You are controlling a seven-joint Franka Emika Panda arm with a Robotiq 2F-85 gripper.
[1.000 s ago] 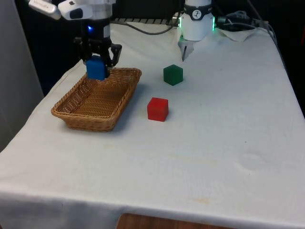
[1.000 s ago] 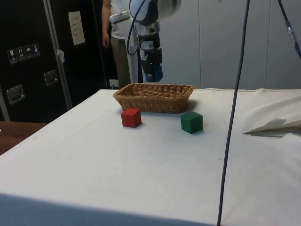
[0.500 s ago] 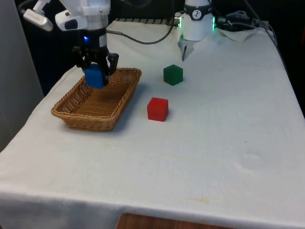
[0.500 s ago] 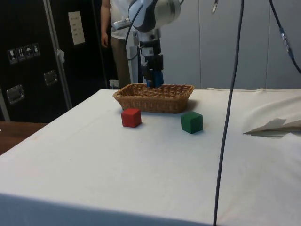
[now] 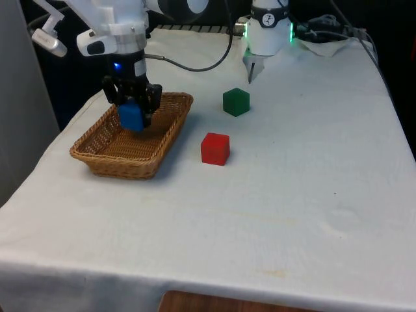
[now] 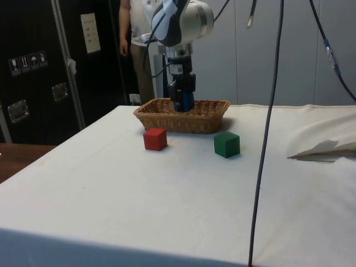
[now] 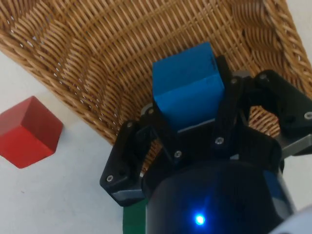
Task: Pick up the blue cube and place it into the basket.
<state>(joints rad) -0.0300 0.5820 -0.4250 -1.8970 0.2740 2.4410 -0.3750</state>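
Blue cube (image 5: 130, 116) sits clamped in the tool (image 5: 132, 112), low inside the basket (image 5: 107, 156) near its middle, where letting go tilted could bounce it against the wall.

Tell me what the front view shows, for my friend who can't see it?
A robot gripper holds a blue cube low over a woven basket at the front view's left. A red cube and a green cube sit on the white tablecloth beside the basket.
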